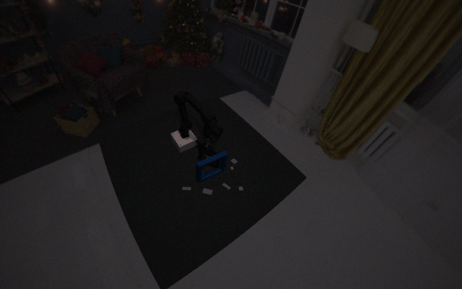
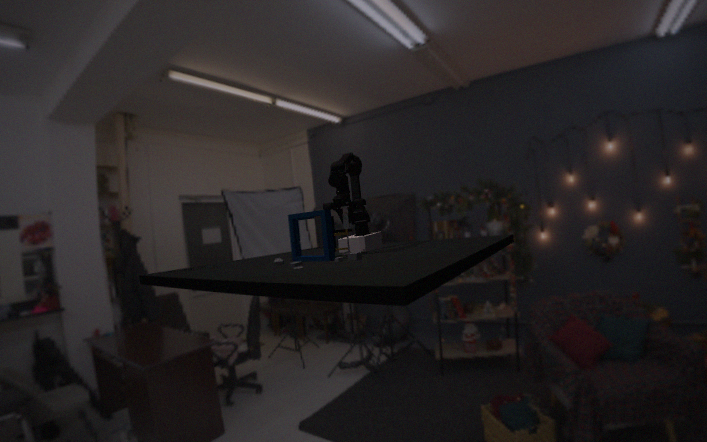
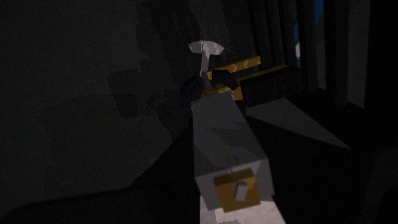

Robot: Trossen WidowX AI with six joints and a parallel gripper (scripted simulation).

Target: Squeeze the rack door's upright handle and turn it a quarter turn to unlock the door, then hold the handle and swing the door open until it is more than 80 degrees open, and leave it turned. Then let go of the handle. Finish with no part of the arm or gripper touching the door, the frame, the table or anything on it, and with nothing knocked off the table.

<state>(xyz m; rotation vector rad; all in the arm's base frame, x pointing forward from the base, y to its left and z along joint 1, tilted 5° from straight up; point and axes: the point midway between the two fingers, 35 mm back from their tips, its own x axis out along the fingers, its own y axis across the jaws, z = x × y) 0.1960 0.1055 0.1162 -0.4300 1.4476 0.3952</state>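
The fingers are closed on the rack door's handle (image 3: 225, 130) — a grey block with a yellow-orange end piece — beside dark upright bars (image 3: 336, 55). The handle sits on the arm's side of the blue frame (image 1: 212, 159) (image 2: 310, 257), which stands upright on the tabletop (image 1: 204, 222) (image 2: 378, 274). A wall poster (image 2: 36, 231) bears red marks — too blurred to read.

You have a dim room here: glowing bulbs (image 2: 609, 146) hang along a dark wall (image 2: 482, 131), and a mustard curtain (image 1: 379, 82) drapes near a window (image 1: 283, 14).
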